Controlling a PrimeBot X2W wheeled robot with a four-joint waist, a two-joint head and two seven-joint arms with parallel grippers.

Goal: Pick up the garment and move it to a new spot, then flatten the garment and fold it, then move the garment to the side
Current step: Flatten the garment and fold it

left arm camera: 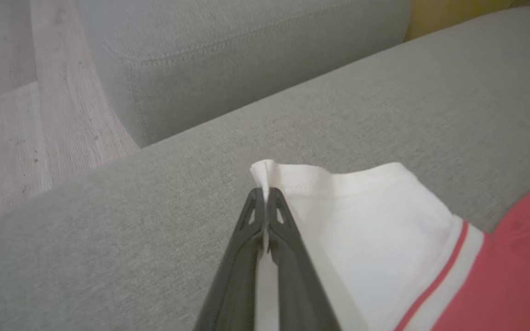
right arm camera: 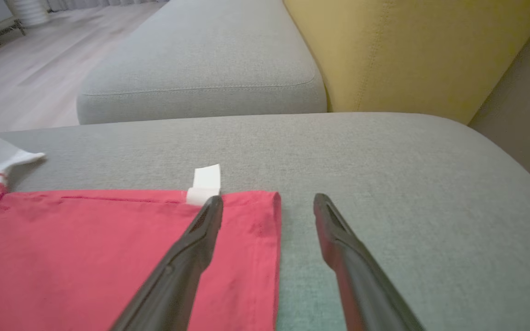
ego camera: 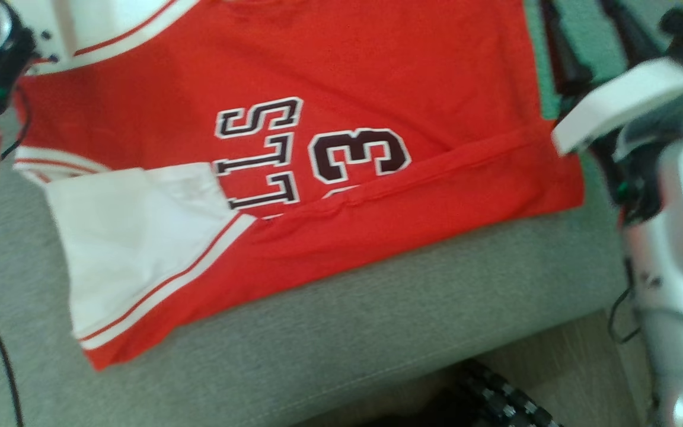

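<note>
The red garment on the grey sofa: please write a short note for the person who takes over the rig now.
Garment: spread print-up on the sofa cushion; its near edge looks folded over the print.
Left gripper: shut on the corner of the white sleeve.
Right gripper: open, fingers astride the garment's corner beside the white label, holding nothing.
Done: the garment lies mostly flat, and a first fold seems made.
Left: finish the fold, then move the garment to the side.
</note>
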